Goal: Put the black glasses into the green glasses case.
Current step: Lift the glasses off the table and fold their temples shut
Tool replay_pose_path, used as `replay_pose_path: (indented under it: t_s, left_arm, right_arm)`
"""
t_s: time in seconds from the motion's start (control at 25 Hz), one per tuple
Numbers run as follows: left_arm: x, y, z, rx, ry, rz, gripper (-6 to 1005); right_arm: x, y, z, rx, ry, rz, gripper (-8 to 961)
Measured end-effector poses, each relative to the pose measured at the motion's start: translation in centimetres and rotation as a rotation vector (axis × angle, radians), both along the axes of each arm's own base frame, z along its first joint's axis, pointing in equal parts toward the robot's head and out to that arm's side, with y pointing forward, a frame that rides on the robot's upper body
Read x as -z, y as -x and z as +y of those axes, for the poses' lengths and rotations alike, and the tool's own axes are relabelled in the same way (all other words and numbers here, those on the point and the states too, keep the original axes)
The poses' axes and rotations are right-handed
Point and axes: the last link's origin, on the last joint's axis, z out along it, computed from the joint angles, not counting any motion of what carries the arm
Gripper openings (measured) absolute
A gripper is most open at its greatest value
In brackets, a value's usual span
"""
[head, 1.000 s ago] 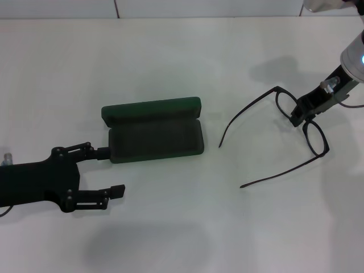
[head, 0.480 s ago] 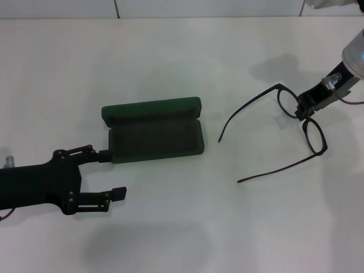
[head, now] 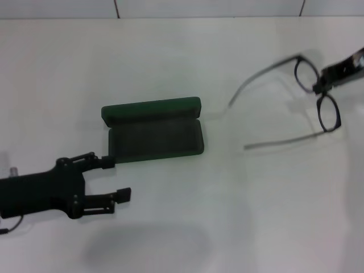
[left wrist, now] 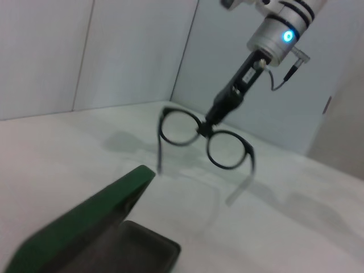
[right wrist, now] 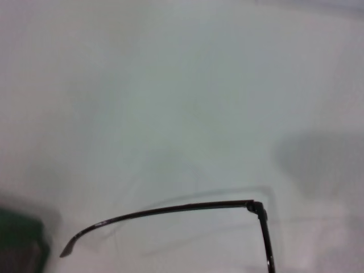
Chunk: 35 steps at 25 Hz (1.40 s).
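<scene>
The green glasses case lies open on the white table, lid toward the back; it also shows in the left wrist view. My right gripper is shut on the bridge of the black glasses and holds them in the air at the far right, temple arms pointing toward the case. The left wrist view shows the glasses hanging from the right gripper. One temple arm shows in the right wrist view. My left gripper is open at the near left, just in front of the case's left end.
The white table spreads all around the case. A wall with tile seams runs along the back edge. A corner of the case shows in the right wrist view.
My right gripper has lifted the glasses off the table, up and to the right. The left gripper has shifted slightly forward and right.
</scene>
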Motion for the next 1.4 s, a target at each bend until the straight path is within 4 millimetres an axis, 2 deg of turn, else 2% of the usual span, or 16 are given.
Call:
replay_pose_path:
  t_s: [0.16, 0.32, 0.52, 0.68, 1.0, 1.12, 1.32, 1.4]
  left_arm:
    - [1.3, -0.4, -0.5, -0.020, 0.039, -0.046, 877]
    - [2.9, -1.2, -0.4, -0.013, 0.132, -0.082, 877]
    - [4.6, -2.5, 0.3, 0.000, 0.200, -0.115, 876]
    - [5.7, -3.4, 1.2, 0.024, 0.182, -0.114, 876]
    - [6.9, -5.6, 2.4, 0.062, 0.195, -0.185, 668]
    - [6.9, -6.2, 2.8, 0.068, 0.196, -0.202, 573]
    - [6.8, -7.1, 3.0, 0.098, 0.209, -0.232, 342]
    - [6.6, -7.6, 3.1, 0.118, 0.220, -0.249, 183]
  right_arm:
    - [-2.3, -0.5, 0.1, -0.060, -0.079, 0.147, 64]
    - [-3.0, 0.1, 0.3, -0.165, -0.137, 0.273, 64]
    - [-2.1, 1.2, 0.2, -0.271, -0.161, 0.392, 64]
    - [-0.4, 2.2, -0.5, -0.343, -0.157, 0.509, 63]
    - [3.8, 2.1, -2.4, -0.414, -0.136, 0.744, 63]
    - [4.5, 1.7, -3.2, -0.441, -0.143, 0.802, 63]
    - [5.6, 0.9, -4.9, -0.502, -0.145, 0.886, 63]
    - [6.1, 0.5, -5.6, -0.522, -0.154, 0.908, 63]
